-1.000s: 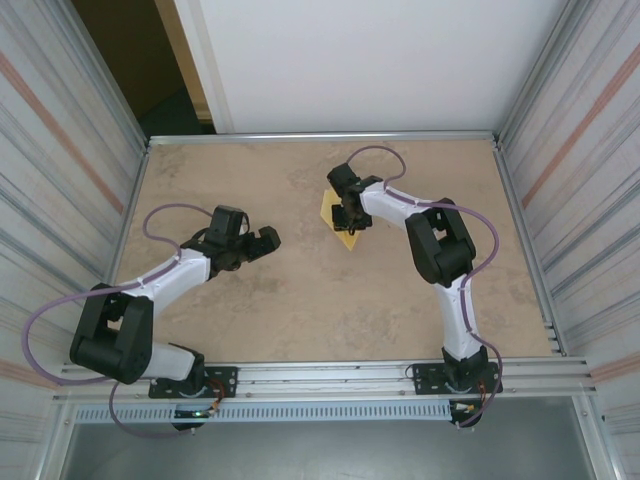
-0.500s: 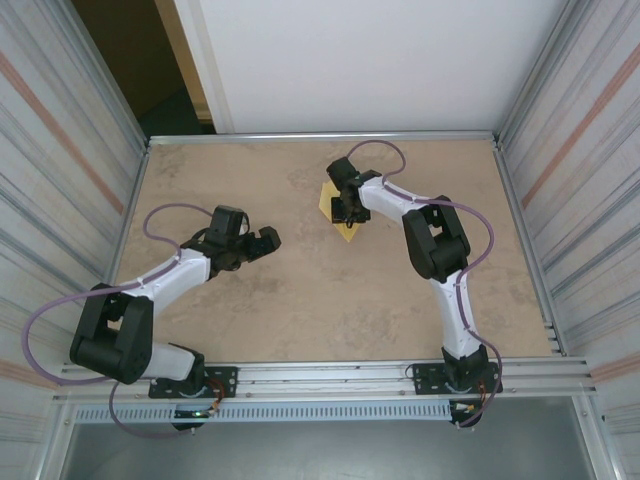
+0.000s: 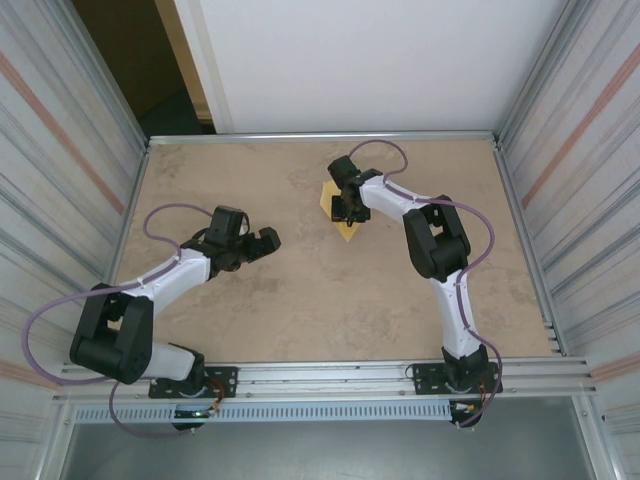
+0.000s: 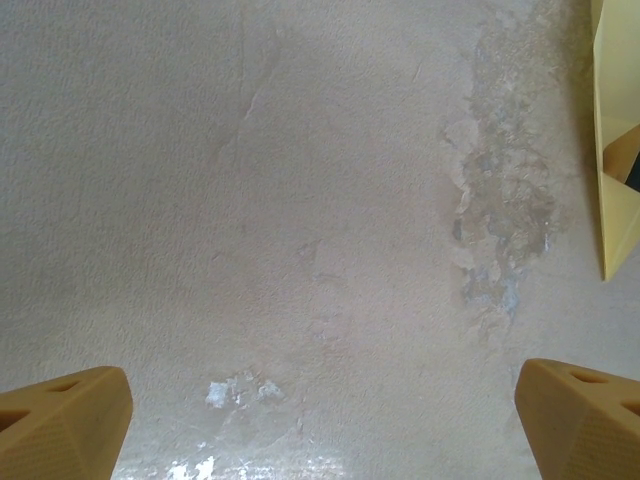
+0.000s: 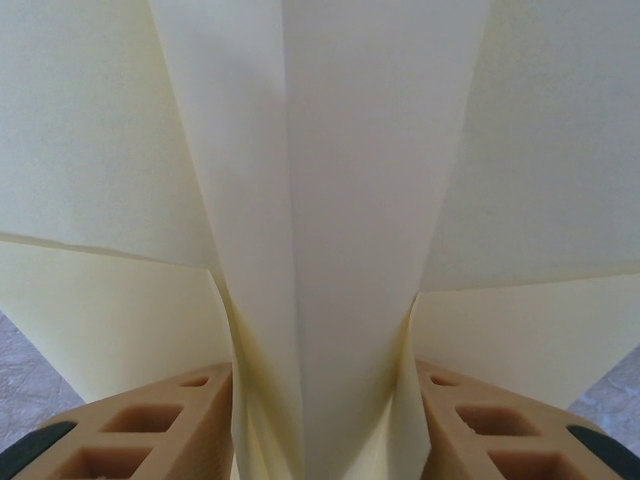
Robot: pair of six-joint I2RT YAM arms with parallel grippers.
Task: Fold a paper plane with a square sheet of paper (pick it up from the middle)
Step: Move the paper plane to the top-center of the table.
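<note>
the right gripper (image 3: 347, 210) sits in the upper middle of the overhead frame, directly on top of the yellow paper plane (image 3: 346, 233), whose sharp tip pokes out just below it. in the right wrist view the gripper (image 5: 320, 400) stands roughly half open. its tan fingers (image 5: 170, 420) rise from the bottom corners, one on each side of the plane's (image 5: 340, 150) raised centre fold. the paper fills the gap between them and touches both inner faces, but one cannot tell whether it is clamped or only touched.

the left gripper (image 3: 265, 240) hangs at centre left, well apart from the plane, with its jaws spread wide and nothing between them. its wrist view (image 4: 320, 420) looks down on bare mottled table (image 4: 300, 200), with the plane's edge (image 4: 615, 180) at the right border.
</note>
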